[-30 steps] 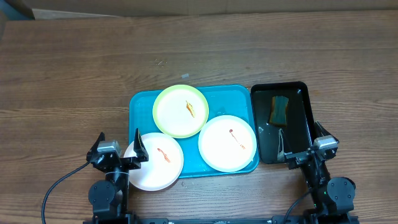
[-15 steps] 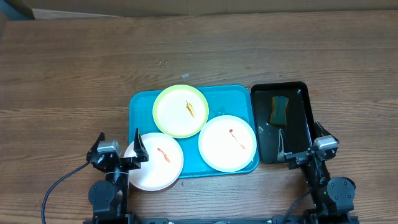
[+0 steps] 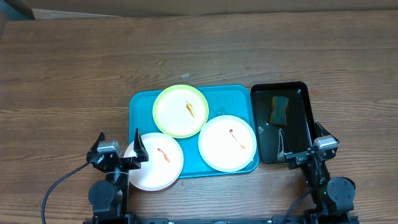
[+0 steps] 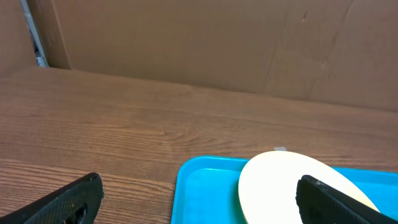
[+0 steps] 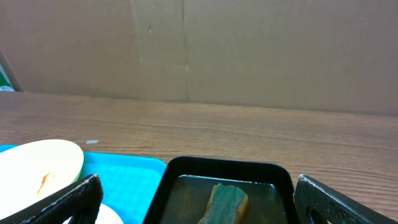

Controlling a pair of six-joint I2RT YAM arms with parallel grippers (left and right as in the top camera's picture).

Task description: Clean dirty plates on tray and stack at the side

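Three smeared plates (image 3: 180,111) are set on the blue tray (image 3: 140,104); the left gripper (image 3: 118,140) and right gripper (image 3: 301,140) are held wide open, empty

Soft, even light is falling from above, casting faint shadows on the wooden table (image 3: 74,74). A pale glint is showing in the black tray (image 3: 298,118). Wrist views are looking soft.
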